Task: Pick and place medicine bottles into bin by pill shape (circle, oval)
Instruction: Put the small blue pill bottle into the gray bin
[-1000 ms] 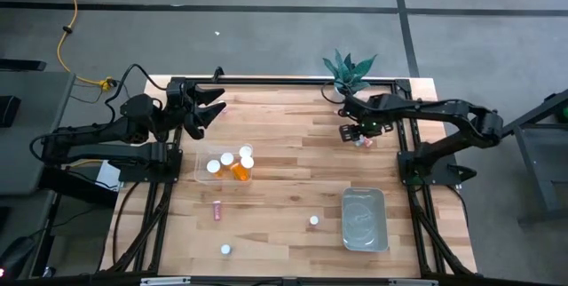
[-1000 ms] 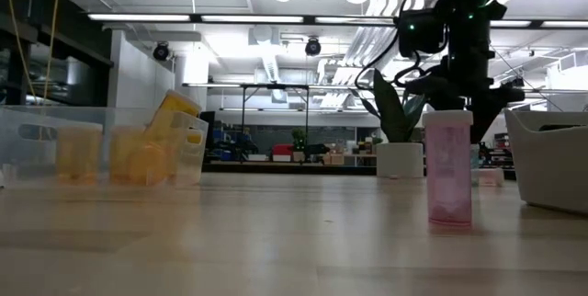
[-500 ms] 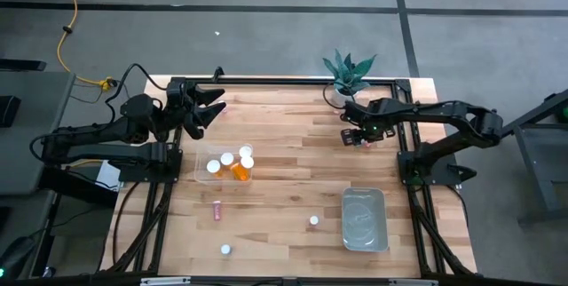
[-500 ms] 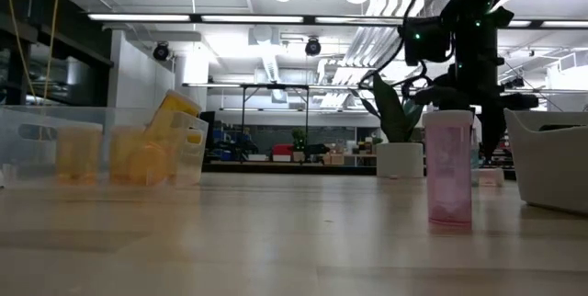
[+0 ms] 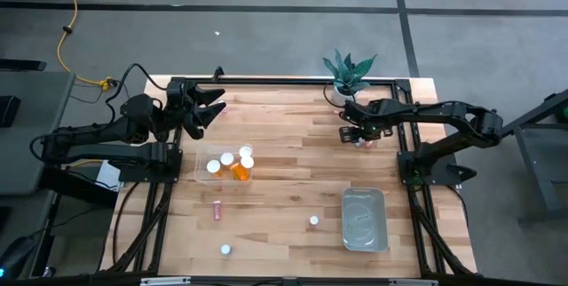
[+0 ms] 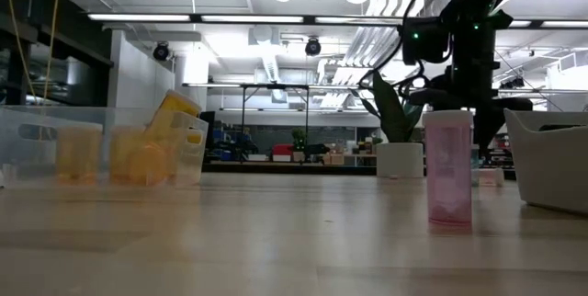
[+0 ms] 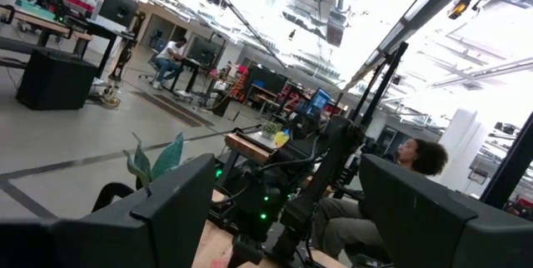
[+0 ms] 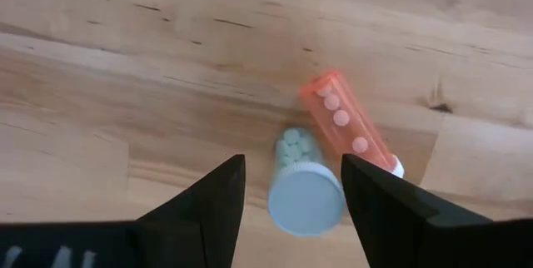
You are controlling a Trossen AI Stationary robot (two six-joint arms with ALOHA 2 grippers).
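Right claw (image 8: 290, 197) open, empty, straddling upright white-capped bottle (image 8: 301, 185); closing may nudge orange bottle (image 8: 348, 126) lying just beside.

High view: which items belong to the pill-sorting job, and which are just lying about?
Job:
- clear bin holding orange bottles
- grey bin
- pink bottle and two white-capped bottles loose on the table
- two bottles beneath the right gripper

Lying about:
- potted plant

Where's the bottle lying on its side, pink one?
High view: the pink bottle lies left of centre on the table, just below the clear bin holding orange bottles.
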